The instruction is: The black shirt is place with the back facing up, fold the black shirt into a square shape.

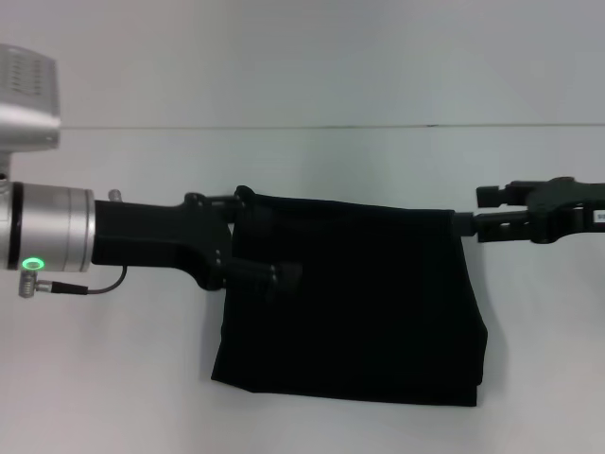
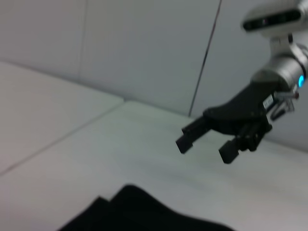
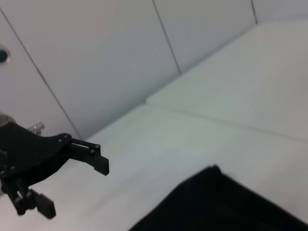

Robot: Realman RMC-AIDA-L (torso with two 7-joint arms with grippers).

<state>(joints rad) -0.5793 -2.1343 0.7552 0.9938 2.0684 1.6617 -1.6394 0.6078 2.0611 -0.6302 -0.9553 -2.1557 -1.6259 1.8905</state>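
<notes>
Plain white tabletop (image 1: 113, 378) fills most of the head view, with a pale wall behind it, and the black shirt (image 1: 359, 303) is laid out in the middle as a folded, roughly rectangular block. The left pincer (image 1: 253, 236) is seen reaching in from the left, sitting over the shirt's upper left corner, with one finger hovering well above the fabric; whether any cloth is actually gripped can't be told from here. The right pincer (image 1: 463, 225) is moving well above the table near the shirt's upper right corner, not touching the edge. In the left wrist view, a corner of the black shirt (image 2: 139, 211) is shown on the white tabletop (image 2: 96, 159), and the right pincer (image 2: 204, 147) is seen farther off, hanging above the surface with its fingers spread apart and nothing between them. In the right wrist view, another corner of the shirt (image 3: 216, 202) is visible on the tabletop (image 3: 192, 134), and the left pincer (image 3: 74, 185) is seen across the way with its fingers spread wide and nothing held.
</notes>
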